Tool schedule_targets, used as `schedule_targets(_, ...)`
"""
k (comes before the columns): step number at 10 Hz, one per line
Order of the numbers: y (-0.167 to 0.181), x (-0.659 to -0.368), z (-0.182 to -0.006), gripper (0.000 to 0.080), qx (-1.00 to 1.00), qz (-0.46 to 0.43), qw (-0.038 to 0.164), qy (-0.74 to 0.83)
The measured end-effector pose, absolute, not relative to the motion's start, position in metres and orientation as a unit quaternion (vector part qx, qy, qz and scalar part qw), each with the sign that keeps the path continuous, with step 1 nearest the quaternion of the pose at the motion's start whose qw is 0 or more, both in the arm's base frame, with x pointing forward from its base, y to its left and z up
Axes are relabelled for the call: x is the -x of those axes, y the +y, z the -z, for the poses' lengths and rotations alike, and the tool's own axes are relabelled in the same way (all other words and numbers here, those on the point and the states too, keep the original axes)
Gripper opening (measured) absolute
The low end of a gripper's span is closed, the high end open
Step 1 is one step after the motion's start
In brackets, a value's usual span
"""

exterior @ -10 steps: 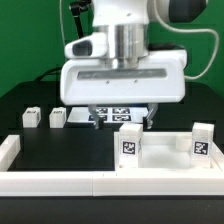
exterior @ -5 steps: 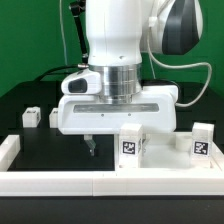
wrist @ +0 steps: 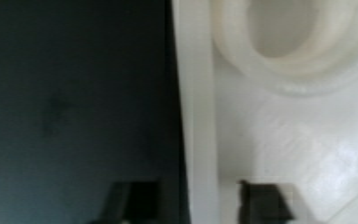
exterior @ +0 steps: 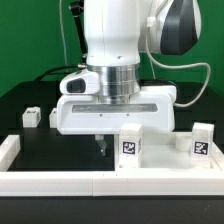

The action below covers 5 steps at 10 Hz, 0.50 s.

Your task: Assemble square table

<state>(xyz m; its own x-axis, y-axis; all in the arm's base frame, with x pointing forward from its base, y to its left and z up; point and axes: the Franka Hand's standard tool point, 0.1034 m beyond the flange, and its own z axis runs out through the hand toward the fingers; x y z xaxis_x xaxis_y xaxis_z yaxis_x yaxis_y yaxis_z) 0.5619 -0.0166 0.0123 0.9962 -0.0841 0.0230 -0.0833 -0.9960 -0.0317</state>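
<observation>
**Square panel** (wrist: pixel 309 150), white plastic. It lies flat on the dark worktop (wrist: pixel 69 100) at the right, with only its left part beneath the arm (exterior: pixel 110 40). The exterior view shows it below and to the right of the pincer's housing. It sits socket side up: one round corner socket (wrist: pixel 314 35) shows empty close to the grip, presumably so that legs can go in from above.

**Raised rim** (wrist: pixel 194 100). It runs between the two fingers.

**Pincer** (wrist: pixel 201 203). It is narrow and straddles the rim, with one finger on the worktop side and one over the panel. Whether the pads already press on the rim cannot be told. The rim is likely chosen as the one thin edge the jaws can span, for shifting the panel.

**Leg** (exterior: pixel 130 146), near, centre; leg (exterior: pixel 202 141), near right; two legs, far left. The two near ones stand in the panel's corners; the two far ones are loose. The two near ones turn their tags to the camera, probably for tracking.

**Border rails** (exterior: pixel 100 183). They run along the near edge, a likely stop to brace the panel against.
</observation>
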Motion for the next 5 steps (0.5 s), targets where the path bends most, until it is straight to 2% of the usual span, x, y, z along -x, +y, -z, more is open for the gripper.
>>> schedule_targets(1,-0.0166,-0.5614,-0.0122,0.0108,0.999,0.011,0.014,0.036)
schedule_targets(2,-0.0166,-0.5613,-0.0123,0.006,0.999,0.011,0.012,0.032)
schedule_targets(5,-0.0166,-0.5612,-0.0122,0.006,0.999,0.011,0.012,0.032)
